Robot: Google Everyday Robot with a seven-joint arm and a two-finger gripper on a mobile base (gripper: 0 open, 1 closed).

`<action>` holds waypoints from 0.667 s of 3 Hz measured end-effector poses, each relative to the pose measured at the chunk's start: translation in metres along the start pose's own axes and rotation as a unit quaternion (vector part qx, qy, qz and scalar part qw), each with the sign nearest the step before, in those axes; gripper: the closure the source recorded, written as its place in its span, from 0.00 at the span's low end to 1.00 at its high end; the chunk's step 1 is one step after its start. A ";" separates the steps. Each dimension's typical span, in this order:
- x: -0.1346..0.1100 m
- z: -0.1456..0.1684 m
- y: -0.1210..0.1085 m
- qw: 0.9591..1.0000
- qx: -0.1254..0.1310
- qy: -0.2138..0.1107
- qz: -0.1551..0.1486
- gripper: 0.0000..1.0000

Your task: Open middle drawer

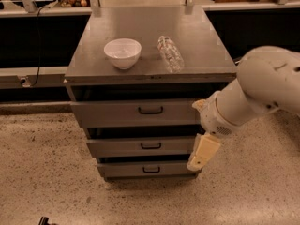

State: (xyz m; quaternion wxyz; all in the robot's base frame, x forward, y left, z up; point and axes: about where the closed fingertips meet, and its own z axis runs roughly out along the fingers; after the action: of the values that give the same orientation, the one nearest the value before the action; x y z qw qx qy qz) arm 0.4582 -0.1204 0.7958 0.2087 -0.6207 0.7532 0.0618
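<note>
The middle drawer (122,147) is the mid-sized grey front of the grey metal cabinet (197,46), with a small black loop handle (151,146) at its centre. It sits about flush between the taller top drawer (108,113) and the smallest bottom drawer (126,170). My gripper (202,153), cream-coloured and pointing down, hangs in front of the right end of the middle and bottom drawer fronts, to the right of the handle. It holds nothing that I can see. The white arm (262,86) comes in from the right.
A white bowl (123,53) and a clear plastic bottle (169,54) lying on its side rest on the cabinet top. Dark counters run behind on both sides. The speckled floor (42,182) lies in front.
</note>
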 end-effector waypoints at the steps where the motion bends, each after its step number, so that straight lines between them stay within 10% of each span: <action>1: -0.007 0.005 -0.008 0.999 0.028 -0.021 -0.008 0.00; 2: -0.007 0.041 -0.017 1.000 -0.004 -0.021 -0.004 0.00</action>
State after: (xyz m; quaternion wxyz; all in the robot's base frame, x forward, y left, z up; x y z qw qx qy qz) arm 0.4851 -0.1035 0.7646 0.2222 -0.6234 0.7456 0.0774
